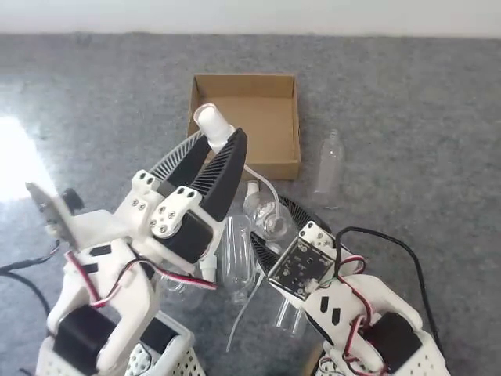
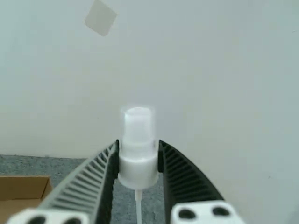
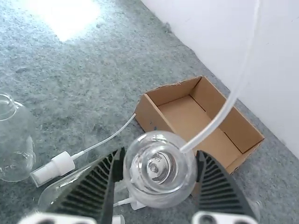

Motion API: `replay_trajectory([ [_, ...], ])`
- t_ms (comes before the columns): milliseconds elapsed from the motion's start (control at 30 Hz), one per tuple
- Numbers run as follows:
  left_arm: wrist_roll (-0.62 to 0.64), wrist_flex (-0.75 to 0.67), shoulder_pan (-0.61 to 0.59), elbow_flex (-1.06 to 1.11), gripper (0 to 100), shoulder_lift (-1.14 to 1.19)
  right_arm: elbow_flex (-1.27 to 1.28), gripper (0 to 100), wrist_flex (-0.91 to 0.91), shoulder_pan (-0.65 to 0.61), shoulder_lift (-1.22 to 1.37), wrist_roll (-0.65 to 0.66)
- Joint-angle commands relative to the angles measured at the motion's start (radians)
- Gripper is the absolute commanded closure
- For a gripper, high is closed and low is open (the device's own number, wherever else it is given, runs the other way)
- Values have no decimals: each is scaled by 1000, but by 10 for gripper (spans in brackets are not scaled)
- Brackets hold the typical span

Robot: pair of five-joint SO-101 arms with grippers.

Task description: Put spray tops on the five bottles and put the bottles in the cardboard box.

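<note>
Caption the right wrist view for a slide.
Right claw grips a bottle under a tube, box beyond.

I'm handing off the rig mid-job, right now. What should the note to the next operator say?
Left gripper: shut on a spray top, held up over the table with its dip tube hanging down.
Right gripper: shut on a clear bottle, mouth up. The tube tip is at the bottle, but I cannot tell if it is in the neck.
Cardboard box: no bottles inside.
A second bottle lies beside the box, more bottles lie between the arms, and a loose spray top lies on the table.
Done: nothing capped or boxed.
Left: seat this top, then all five.
</note>
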Motion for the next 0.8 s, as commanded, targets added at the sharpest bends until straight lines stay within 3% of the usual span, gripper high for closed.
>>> replay_trajectory([
  [0,-3,-3,3,-81,988,-14,2,877,-54,12,-8,12],
  [333,-5,-2,23,-13,988,-14,-2,877,-48,16,-8,12],
  [500,-68,0,109,31,988,-14,-2,877,-47,18,-18,12],
  [767,-106,3,110,56,988,-15,-3,877,-45,19,-18,12],
])
